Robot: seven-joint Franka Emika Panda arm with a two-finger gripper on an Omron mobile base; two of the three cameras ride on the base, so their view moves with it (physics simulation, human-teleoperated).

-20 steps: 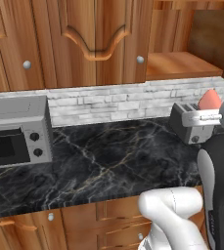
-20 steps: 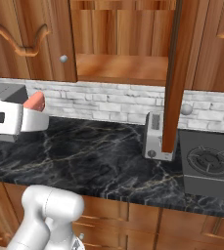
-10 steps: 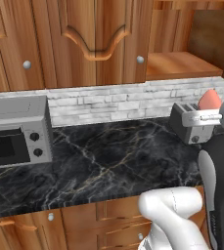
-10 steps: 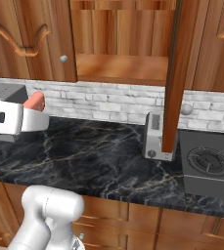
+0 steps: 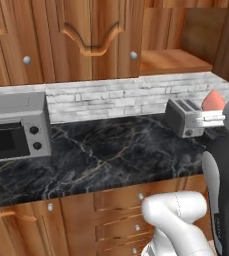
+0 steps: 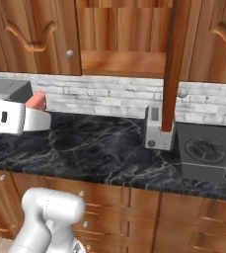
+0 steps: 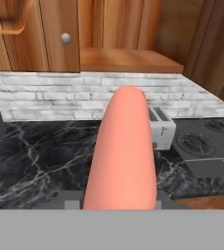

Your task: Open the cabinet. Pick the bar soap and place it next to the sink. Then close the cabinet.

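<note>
While the gripper [image 6: 35,116] is clamping the bar soap [image 7: 123,151] between its fingers, the bar is hanging in the air above the counter [image 5: 106,155], left of the toaster [image 6: 156,128] and below the open cabinet [image 6: 124,62]. Soap is sticking far out past the tips, so it could slip or twist loose on a fast swing. Arm is reaching up from the base, hand roughly level, pointing toward the backsplash [image 5: 111,100]. Sink isn't visible.
</note>
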